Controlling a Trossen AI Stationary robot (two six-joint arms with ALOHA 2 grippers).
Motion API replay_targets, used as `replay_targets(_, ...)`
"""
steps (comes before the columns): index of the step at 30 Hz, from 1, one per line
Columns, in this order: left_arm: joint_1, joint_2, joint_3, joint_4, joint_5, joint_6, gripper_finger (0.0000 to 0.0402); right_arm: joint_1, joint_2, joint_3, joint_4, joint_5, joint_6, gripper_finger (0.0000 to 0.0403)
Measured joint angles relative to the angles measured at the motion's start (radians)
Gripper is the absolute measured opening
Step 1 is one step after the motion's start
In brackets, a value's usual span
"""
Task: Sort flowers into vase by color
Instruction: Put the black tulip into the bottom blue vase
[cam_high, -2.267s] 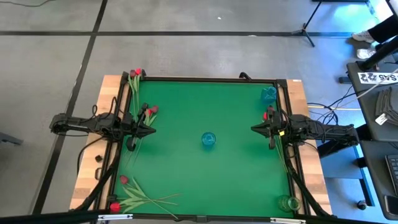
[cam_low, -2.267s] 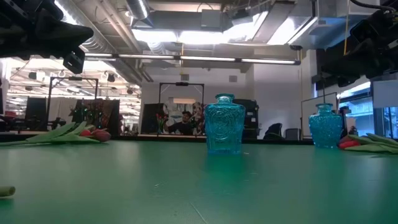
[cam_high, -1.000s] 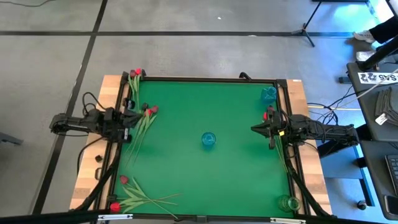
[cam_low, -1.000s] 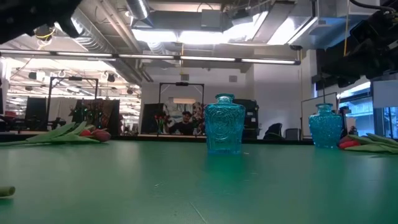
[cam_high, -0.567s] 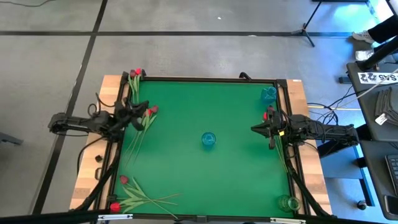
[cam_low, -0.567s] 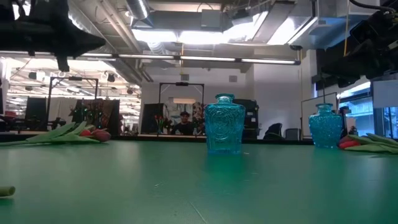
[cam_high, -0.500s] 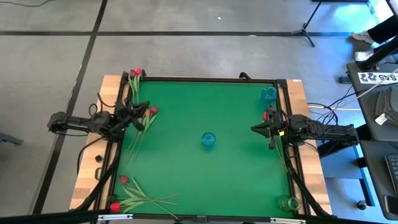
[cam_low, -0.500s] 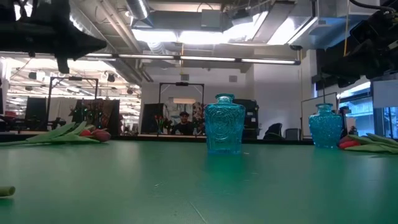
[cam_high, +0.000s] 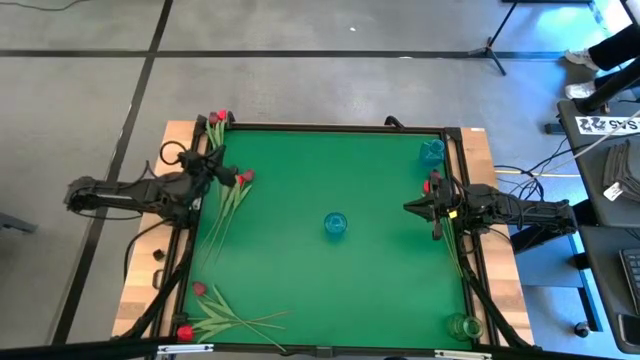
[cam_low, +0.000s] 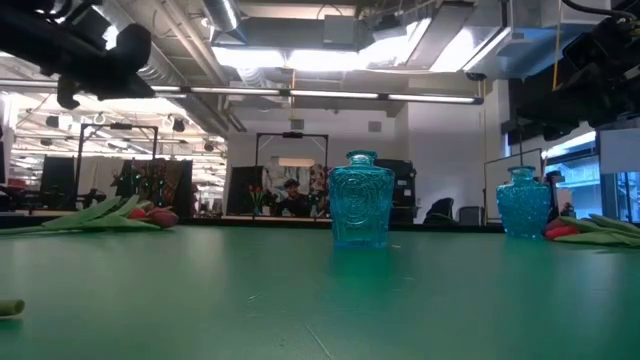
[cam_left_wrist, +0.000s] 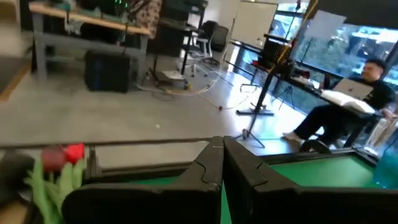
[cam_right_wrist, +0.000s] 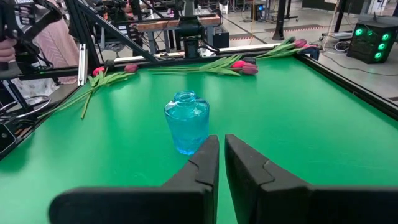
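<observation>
Left gripper (cam_high: 213, 163) clenched and empty at the worktop's (cam_high: 380, 270) left edge, just beside the red-headed flowers (cam_high: 232, 193) at centre-left of the frame; right gripper (cam_high: 411, 206) clenched and empty at the right edge, blue vase (cam_high: 335, 225) mid-worktop between them.

red-headed flowers (cam_high: 228, 192) lying flat, clustered along table edges

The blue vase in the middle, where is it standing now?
In the high view the blue vase stands upright at the centre of the green table, between both arms, apart from every flower.
</observation>
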Motion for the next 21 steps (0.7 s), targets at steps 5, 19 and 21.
replay_targets(5, 0.038, 0.064, 0.002, 0.000, 0.045, -0.019, 0.0000, 0.000, 0.000, 0.000, 0.000, 0.000, 0.000, 0.0030)
replay_targets(19, 0.102, 0.090, 0.030, 0.007, 0.110, 0.027, 0.0000, 0.000, 0.000, 0.000, 0.000, 0.000, 0.000, 0.0030)
replay_targets(21, 0.102, 0.090, 0.030, 0.005, 0.110, 0.024, 0.0000, 0.000, 0.000, 0.000, 0.000, 0.000, 0.000, 0.0030)
